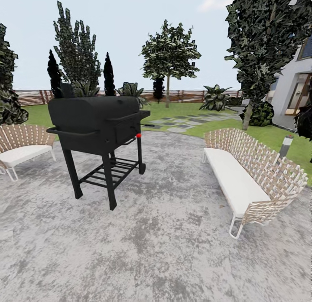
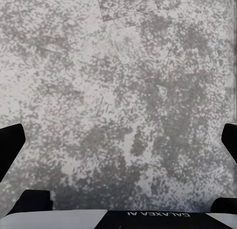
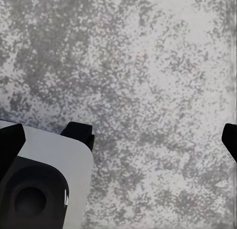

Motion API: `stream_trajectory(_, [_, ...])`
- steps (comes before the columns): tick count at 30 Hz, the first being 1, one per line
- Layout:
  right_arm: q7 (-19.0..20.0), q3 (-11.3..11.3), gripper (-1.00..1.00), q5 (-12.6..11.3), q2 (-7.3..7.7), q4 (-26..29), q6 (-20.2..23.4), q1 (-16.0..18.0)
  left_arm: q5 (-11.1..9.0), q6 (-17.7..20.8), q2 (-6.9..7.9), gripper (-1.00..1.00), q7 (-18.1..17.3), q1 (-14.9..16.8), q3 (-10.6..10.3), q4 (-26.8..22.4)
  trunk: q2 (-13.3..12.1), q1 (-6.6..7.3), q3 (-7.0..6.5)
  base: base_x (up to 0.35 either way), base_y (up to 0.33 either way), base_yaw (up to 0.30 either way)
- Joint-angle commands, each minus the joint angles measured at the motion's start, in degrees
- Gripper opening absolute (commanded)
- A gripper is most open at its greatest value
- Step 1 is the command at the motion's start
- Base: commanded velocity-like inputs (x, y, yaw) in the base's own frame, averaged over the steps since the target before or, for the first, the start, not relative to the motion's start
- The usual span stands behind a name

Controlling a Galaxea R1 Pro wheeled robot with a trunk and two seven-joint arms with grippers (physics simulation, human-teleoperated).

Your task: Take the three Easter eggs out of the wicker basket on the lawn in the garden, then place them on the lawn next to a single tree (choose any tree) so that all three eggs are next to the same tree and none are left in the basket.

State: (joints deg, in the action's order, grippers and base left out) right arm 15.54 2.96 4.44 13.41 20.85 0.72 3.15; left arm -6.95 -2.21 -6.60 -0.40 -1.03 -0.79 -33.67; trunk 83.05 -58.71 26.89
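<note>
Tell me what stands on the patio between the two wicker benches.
In the head view, a black barbecue grill stands between the left wicker bench and the right wicker bench; otherwise bare grey patio.

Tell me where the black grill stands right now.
In the head view, the black grill stands left of centre on the grey patio, between the left wicker chair and right wicker sofa.

Your left gripper (image 2: 118, 140) has black fingertips (image 2: 10, 145) above a black panel (image 2: 157, 217) lettered "GALAXEA AI". Beside your right gripper (image 3: 118, 140) sits a white, black-socketed body shell (image 3: 44, 184).
</note>
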Motion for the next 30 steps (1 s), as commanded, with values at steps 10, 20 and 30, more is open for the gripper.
stream_trajectory(10, [0.0, 0.2, 1.00, 0.4, 0.05, 0.1, 0.1, 0.0, -0.6, -0.1, 0.01, 1.00, 0.0, 0.0, -0.1, -0.1, 0.0, -0.01, 0.05, 0.159, -0.238, -0.014])
stream_trajectory(20, [0.0, 0.2, 1.00, 0.5, 0.04, 0.1, 0.1, 0.0, -0.6, -0.1, 0.01, 1.00, 0.0, 0.0, -0.1, -0.1, 0.0, -0.01, 0.05, 0.203, -0.234, 0.000])
stream_trajectory(30, [0.0, 0.2, 1.00, 0.5, 0.04, 0.1, 0.1, 0.0, -0.6, -0.1, 0.01, 1.00, 0.0, 0.0, -0.1, -0.1, 0.0, -0.01, 0.05, 0.240, -0.213, 0.000])
